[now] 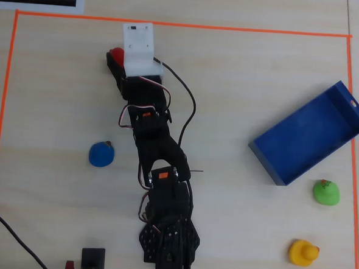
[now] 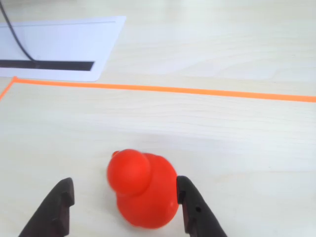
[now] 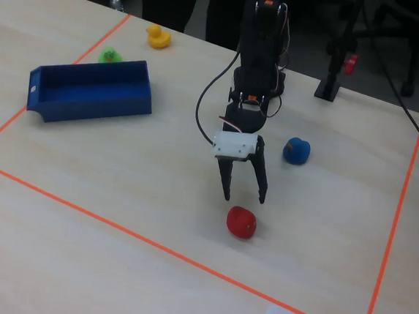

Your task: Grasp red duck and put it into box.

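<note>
The red duck (image 2: 143,190) stands on the wooden table just beyond my open gripper's (image 2: 124,190) black fingertips. In the wrist view it is close against the right finger (image 2: 190,205), with a wide gap to the left finger. In the fixed view the gripper (image 3: 244,197) hangs just over the duck (image 3: 241,221). In the overhead view the duck (image 1: 116,54) is half hidden by the white wrist mount. The blue box (image 1: 310,133) lies empty far to the right; in the fixed view the box (image 3: 91,88) is at the left.
A blue duck (image 1: 101,154) sits left of the arm. A green duck (image 1: 326,192) and a yellow duck (image 1: 303,252) sit below the box. Orange tape (image 2: 197,91) borders the work area. A white sheet (image 2: 59,47) lies beyond it.
</note>
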Robot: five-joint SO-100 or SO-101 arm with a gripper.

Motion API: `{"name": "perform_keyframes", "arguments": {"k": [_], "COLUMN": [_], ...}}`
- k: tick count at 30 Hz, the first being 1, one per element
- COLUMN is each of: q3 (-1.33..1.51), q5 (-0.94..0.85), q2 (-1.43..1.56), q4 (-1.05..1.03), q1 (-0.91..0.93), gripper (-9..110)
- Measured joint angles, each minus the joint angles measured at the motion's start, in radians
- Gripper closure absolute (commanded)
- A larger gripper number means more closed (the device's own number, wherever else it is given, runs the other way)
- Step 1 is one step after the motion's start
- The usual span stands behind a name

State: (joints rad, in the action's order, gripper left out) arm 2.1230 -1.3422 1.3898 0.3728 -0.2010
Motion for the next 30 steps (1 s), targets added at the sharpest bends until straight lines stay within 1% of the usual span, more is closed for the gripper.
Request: {"name": "perform_keyframes", "arguments": {"k": [7, 17, 23, 30], "q3": [-0.035, -0.038, -0.107, -0.193], "q5": [0.0, 0.018, 0.025, 0.025], "q2": [-0.06, -0.077, -0.141, -0.224], "q4": [0.032, 0.0, -0.005, -0.005], "q1": [0.014, -0.021, -0.064, -0.072], "gripper": [70, 69, 69, 69]}}
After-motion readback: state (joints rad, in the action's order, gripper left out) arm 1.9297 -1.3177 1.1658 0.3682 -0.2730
